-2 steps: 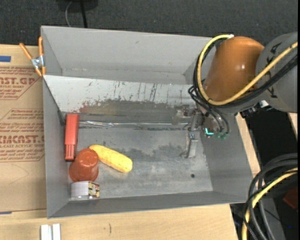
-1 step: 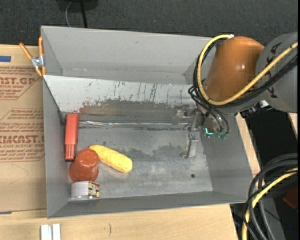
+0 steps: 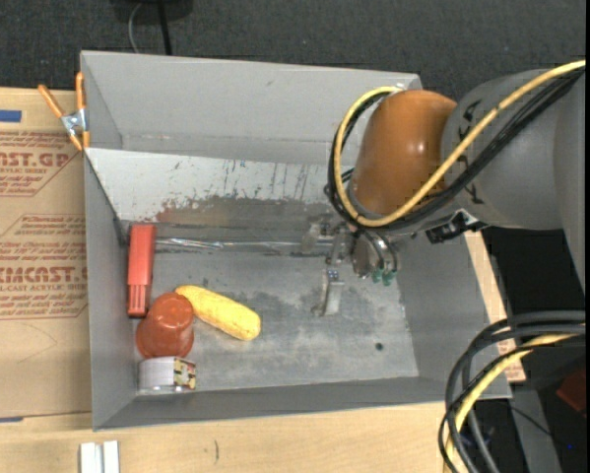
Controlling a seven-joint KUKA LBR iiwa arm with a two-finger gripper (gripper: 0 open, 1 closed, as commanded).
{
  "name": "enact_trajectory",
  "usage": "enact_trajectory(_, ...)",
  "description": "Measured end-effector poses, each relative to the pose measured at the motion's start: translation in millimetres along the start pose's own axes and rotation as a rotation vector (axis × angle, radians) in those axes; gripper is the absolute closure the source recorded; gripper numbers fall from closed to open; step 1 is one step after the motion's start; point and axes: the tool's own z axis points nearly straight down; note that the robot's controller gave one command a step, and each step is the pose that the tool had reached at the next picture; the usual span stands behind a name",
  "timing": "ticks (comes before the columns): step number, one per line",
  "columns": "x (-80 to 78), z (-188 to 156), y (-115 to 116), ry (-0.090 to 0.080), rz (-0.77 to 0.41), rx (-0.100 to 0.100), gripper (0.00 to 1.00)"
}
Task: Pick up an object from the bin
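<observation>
Here's the arm [image 3: 531,156], reaching in from the right with its rounded orange cover [image 3: 403,151] sitting high over the bin's right half and yellow cables [image 3: 349,156] looping round it. Below that cover, the pincer [image 3: 334,284] hangs above the grey metal bin [image 3: 255,97], right of the floor's middle, over scuffed bare metal. Open or closed? I cannot tell from this angle, the wrist hardware crowds it.

Now to the goods: 4 things, all bunched in the left part of the bin. Nearest to the pincer is the yellow banana-shaped piece [image 3: 219,311], lying flat and slanted, its right end pointing toward the pincer's side with a stretch of bare floor between them. So it lies to the left of the pincer and a little nearer the front wall, clearly apart, no contact.

Touching the yellow piece's left end is a red rounded cup-like thing [image 3: 166,326]. Just in front of that, tucked into the front left corner, a silvery roll or can with a printed label [image 3: 166,373]; which of the 2 it is, I cannot tell. Behind the red one, a red-orange stick [image 3: 140,269] lies along the left wall, lengthwise.

The pincer stands well apart from that whole left cluster.
</observation>
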Motion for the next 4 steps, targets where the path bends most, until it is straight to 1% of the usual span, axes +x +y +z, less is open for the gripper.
enact_trajectory(1,-2.3,-3.5,20.2,0.026,-0.016,-0.002,0.00)
enact_trajectory(2,12.5,1.6,41.7,-0.009,0.016,-0.003,0.00)
enact_trajectory(3,3.2,39.4,77.9,0.023,0.133,-0.001,0.00)
enact_trajectory(4,21.0,68.0,109.8,0.003,-0.077,-0.001,0.00)
